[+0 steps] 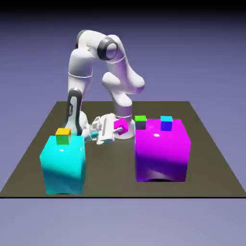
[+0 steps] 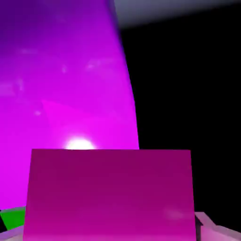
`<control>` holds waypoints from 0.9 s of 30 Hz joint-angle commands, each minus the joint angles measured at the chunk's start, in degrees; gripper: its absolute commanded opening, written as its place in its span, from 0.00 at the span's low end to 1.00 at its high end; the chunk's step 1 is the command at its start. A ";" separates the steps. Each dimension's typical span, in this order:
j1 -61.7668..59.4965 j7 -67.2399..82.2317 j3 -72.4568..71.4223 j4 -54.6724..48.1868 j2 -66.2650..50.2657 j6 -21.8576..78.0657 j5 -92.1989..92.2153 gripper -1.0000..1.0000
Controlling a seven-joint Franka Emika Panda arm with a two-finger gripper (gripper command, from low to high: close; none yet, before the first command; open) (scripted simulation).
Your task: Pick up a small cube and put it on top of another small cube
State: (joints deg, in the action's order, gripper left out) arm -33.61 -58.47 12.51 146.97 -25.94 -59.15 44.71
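Tool (image 1: 116, 128) clamps the small matte magenta cube (image 1: 120, 125) beside the glossy magenta block (image 1: 161, 149).

A dark olive-grey table (image 1: 202, 144) carries two big blocks. The glossy magenta block (image 1: 161, 151) serves as landmark, standing toward the exterior view's right. The cyan block (image 1: 63, 166) stands well apart from it toward the exterior view's left, slightly nearer the front edge.
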 commanded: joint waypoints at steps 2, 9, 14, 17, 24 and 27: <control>-4.04 -1.62 -3.52 -1.40 1.36 1.60 -5.07 0.00; -17.16 -7.72 -16.04 -7.19 6.08 7.53 -22.51 0.00; -23.32 -13.00 -25.67 -14.14 9.29 12.90 -34.97 0.00; -27.01 -16.17 -31.44 -18.30 11.21 16.12 -42.44 0.00; -15.91 -17.74 -33.58 -28.18 10.68 17.68 -43.61 0.00; -9.68 -17.78 -33.34 -32.07 9.99 17.70 -42.54 0.00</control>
State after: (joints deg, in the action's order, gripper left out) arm -43.30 -76.30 -20.83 114.90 -15.94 -41.48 2.24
